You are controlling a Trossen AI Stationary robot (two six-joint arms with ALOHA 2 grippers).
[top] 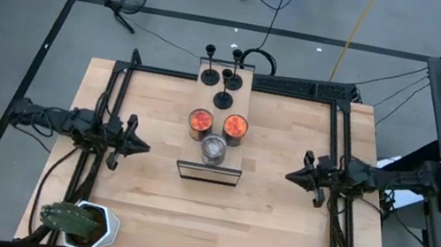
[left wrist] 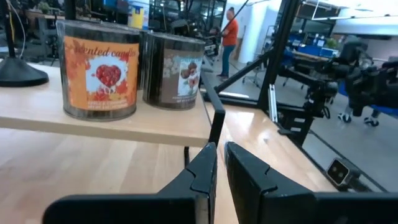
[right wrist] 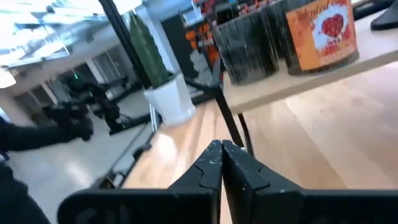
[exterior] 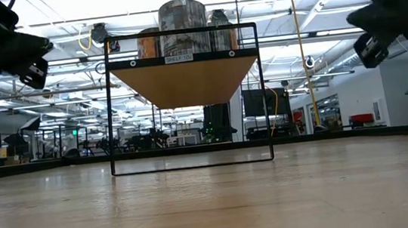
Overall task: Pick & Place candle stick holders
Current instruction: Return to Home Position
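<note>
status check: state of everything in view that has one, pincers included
left pincer: nearly shut, slim gap, empty, left of shelf
right pincer: shut, empty, right of shelf
candle stick holders: three, upright, on shelf's far end
orange candles: two, upright, side by side on shelf
brown candle: upright, at shelf's near edge
potted plant: upright, on table corner

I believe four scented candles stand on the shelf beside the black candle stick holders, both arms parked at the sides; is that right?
No: the high view shows three scented candles on the shelf, not four. The candle stick holders, left gripper and right gripper are as stated.
</note>
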